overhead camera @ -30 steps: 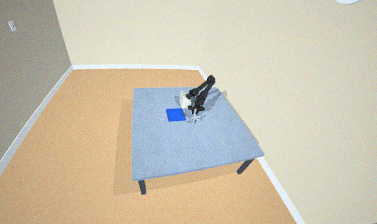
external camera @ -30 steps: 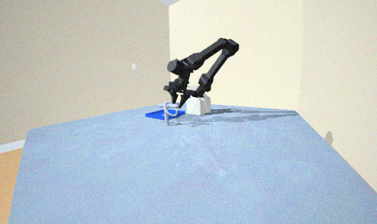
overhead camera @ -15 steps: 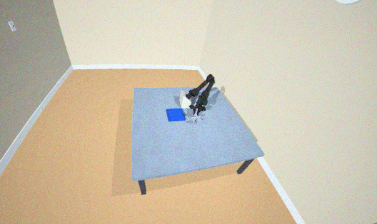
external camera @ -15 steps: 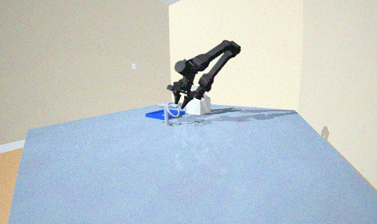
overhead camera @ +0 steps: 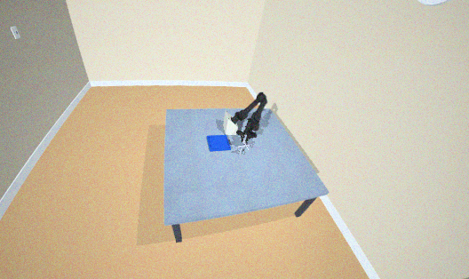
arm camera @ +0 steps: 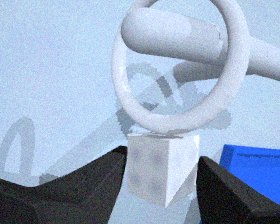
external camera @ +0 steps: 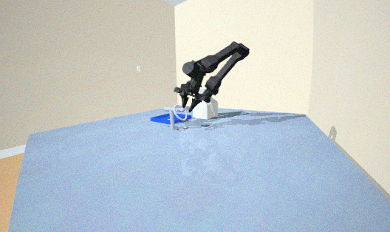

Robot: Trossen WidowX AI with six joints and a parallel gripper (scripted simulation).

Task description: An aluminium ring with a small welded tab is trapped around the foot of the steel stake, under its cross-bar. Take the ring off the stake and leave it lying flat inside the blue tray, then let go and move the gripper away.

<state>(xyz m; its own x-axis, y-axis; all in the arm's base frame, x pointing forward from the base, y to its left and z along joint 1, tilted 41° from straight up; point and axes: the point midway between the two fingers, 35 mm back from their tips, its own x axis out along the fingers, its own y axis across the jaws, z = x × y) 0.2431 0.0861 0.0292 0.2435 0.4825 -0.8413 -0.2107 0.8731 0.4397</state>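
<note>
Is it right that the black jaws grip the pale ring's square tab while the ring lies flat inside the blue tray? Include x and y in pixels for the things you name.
Not quite: the pale metal ring (external camera: 185, 117) (arm camera: 122, 85) is tilted up around the pale metal cross-bar (arm camera: 166, 31), outside the blue tray (external camera: 159, 119) (arm camera: 256, 170), as the wrist view shows. The black jaws do grip its square tab (arm camera: 148, 167).

Blue surface (overhead camera: 235, 178) (external camera: 210, 177) (arm camera: 51, 30), dark legs, orange floor (overhead camera: 89, 169) (external camera: 4, 177). Top view: cream walls (overhead camera: 173, 40) (external camera: 244, 29), grey wall (overhead camera: 35, 80) at upper left, white baseboard (overhead camera: 169, 83) (external camera: 7, 154).
</note>
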